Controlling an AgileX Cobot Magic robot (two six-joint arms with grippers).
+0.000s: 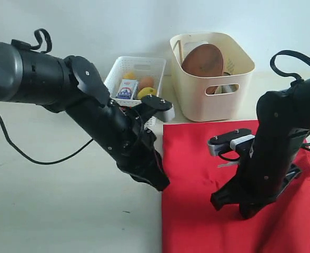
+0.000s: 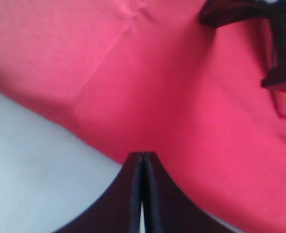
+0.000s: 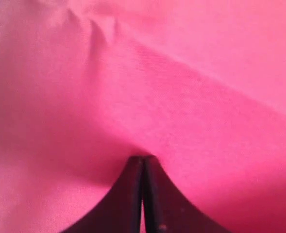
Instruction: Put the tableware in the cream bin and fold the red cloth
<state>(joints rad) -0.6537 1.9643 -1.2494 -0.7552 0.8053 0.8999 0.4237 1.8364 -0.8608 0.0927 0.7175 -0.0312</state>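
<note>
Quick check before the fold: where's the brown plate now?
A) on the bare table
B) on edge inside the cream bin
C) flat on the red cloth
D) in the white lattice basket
B: the brown plate leans on edge inside the cream bin.

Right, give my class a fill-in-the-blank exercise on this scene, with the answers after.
The cream bin holds a round brown ____.
The left fingers and the right fingers are both ____.
In the exterior view, the white lattice basket stands to the ____ of the cream bin.
The cloth that both wrist views show is ____.
Missing words: plate; shut; left; red.
</note>
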